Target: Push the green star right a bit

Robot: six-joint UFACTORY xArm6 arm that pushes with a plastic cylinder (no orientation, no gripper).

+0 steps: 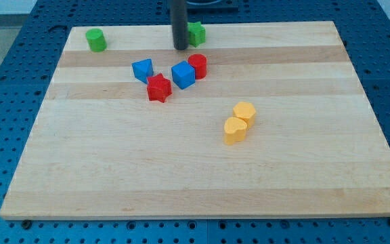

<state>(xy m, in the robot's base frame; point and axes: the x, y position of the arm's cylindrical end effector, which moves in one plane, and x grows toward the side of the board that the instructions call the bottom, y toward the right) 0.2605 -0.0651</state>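
Near the counter's (181, 169) top edge you have my tip (180, 47) just left of the green star (196, 32), the green cylinder (96, 40) far left. Below sit the blue cube (183, 74), red cylinder (198, 66), red star (158, 88) and blue block (142, 70), clustered. Lower right, two yellow blocks (240, 122) touch.

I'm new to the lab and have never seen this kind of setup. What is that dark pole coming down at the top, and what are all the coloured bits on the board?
The dark pole is the end of a robot arm. It has no hand; its lower end, my tip, slides over the wooden board and pushes blocks. There is one camera view, looking down at the board. My tip sits just at the view's left of the green star, near the view's top. Far left is a green cylinder. In the middle are two blue blocks, a red star and a red cylinder. Two yellow blocks touch lower down. Nothing is held.
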